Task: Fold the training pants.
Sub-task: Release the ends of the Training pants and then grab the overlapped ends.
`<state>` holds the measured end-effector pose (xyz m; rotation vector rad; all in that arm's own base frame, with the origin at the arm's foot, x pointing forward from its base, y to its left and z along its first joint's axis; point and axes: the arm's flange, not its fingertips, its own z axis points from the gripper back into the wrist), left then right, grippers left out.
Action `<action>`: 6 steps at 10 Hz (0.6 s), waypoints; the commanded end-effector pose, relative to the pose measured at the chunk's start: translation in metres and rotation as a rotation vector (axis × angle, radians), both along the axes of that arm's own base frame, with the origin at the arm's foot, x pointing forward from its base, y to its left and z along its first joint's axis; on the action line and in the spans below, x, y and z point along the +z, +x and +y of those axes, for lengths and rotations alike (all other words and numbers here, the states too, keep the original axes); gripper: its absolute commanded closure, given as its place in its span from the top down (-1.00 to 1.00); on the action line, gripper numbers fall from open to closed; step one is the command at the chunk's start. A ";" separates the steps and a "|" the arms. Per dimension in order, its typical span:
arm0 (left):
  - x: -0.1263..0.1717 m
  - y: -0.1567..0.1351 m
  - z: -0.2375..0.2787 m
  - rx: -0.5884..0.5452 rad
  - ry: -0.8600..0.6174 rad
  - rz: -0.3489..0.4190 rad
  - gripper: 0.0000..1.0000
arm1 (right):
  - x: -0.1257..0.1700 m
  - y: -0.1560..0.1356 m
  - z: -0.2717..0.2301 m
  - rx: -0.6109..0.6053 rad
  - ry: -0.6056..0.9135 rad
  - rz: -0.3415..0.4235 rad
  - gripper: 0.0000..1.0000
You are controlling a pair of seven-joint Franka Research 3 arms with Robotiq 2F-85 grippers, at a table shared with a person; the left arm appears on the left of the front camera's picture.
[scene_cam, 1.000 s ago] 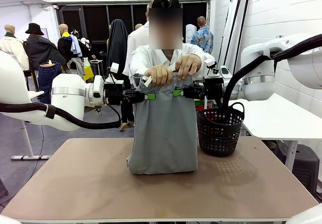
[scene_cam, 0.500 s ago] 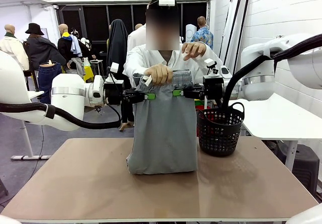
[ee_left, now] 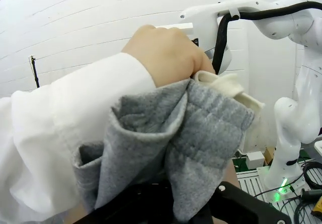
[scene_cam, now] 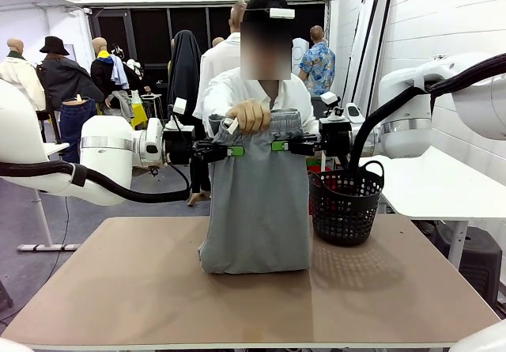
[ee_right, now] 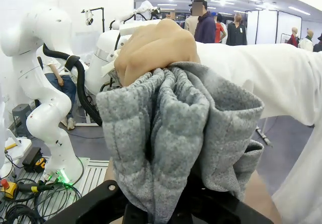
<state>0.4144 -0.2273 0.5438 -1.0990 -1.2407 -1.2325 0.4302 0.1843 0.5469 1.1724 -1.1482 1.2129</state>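
My left fingers [scene_cam: 235,151] are pinched shut on the left edge of the training pants [scene_cam: 257,210], just below the waistband, green pads flat against the grey cloth. My right fingers [scene_cam: 278,145] are clamped the same way on the right edge, at about the same height. Between us we hold the pants up facing me. The waistband is on top, and the lower end rests slightly bunched on the table [scene_cam: 142,297], near its middle.

The person's hand [scene_cam: 249,116] grips the top of the waistband, right above my left fingers and closer to them than to my right ones.

The table is a bare tan board. A black perforated basket [scene_cam: 345,206] stands on it just right of the pants, something red showing through its holes. Farther right stands a white table against a white brick wall; far behind the person, dressed mannequins stand in front of dark windows.

From my left wrist the pants [ee_left: 206,133] hang over my fingers and hide the tips. The hand [ee_left: 166,55] closes over the cloth, with a white sleeve beside it and a cream strip at the knuckles. From my right wrist the gathered ribs of the waistband [ee_right: 166,123] show up close, with the hand [ee_right: 153,45] on top; here too the cloth covers my fingertips.
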 end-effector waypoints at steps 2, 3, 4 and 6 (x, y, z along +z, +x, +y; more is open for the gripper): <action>0.001 -0.001 0.000 0.011 -0.011 0.004 -1.00 | 0.001 -0.003 0.000 0.013 0.008 0.000 -1.00; 0.001 -0.001 0.000 0.011 -0.011 0.004 -1.00 | 0.001 -0.003 0.000 0.013 0.008 0.000 -1.00; 0.001 -0.001 0.000 0.011 -0.011 0.004 -1.00 | 0.001 -0.003 0.000 0.013 0.008 0.000 -1.00; 0.001 -0.001 0.000 0.011 -0.011 0.004 -1.00 | 0.001 -0.003 0.000 0.013 0.008 0.000 -1.00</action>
